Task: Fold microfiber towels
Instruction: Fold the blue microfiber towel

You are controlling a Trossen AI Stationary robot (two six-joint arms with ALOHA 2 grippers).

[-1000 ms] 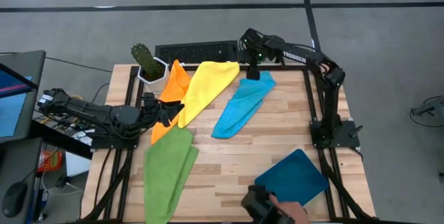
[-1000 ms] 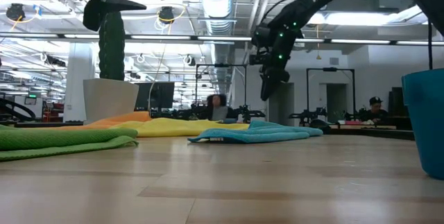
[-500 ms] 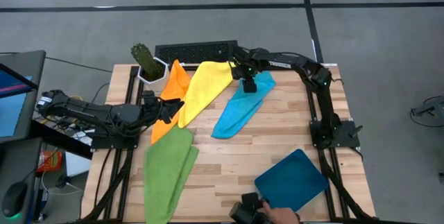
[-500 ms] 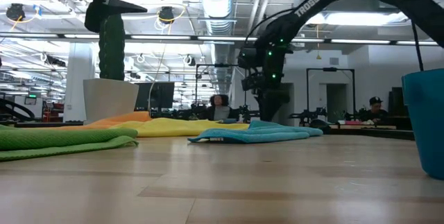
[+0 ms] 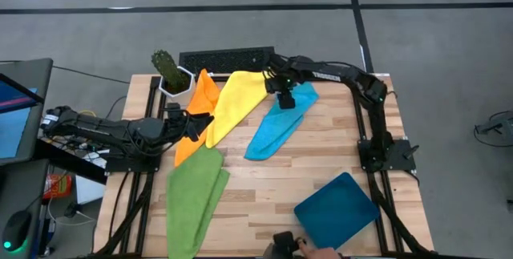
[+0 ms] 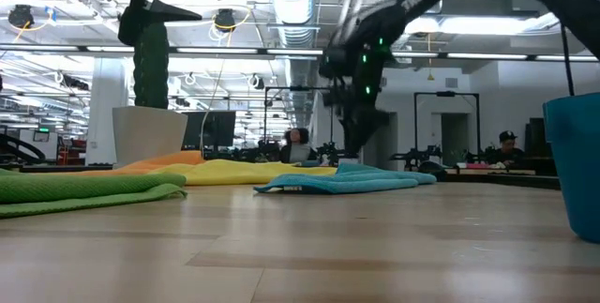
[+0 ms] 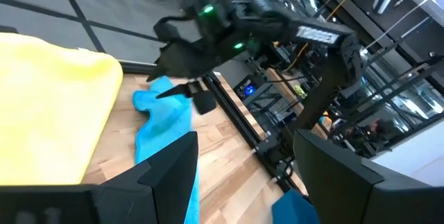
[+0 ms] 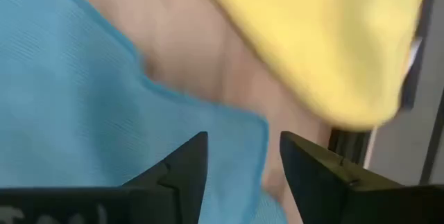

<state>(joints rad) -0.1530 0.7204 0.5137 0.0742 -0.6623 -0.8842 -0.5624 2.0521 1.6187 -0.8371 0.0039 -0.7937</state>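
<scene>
Four microfiber towels lie spread across the wooden table (image 5: 321, 155): the orange towel (image 5: 199, 107) and yellow towel (image 5: 234, 103) overlap near the far edge beside a potted cactus (image 5: 166, 68), the light blue towel (image 5: 279, 123) stretches diagonally at centre, and the green towel (image 5: 192, 199) lies folded along the near left side. The right gripper (image 5: 282, 92) hovers low over the far corner of the light blue towel, its fingers (image 8: 184, 165) parted a little with nothing between them, the cloth's edge and bare wood visible in the gap. The left gripper (image 5: 192, 125) sits over the seam of the orange and yellow towels, its fingers (image 7: 173, 175) spread wide and empty. A dark teal bin (image 5: 337, 205) rests at the near right corner, where a person's hand (image 5: 317, 251) reaches in at the table's edge. A black keyboard (image 5: 226, 58) lies along the far edge.
</scene>
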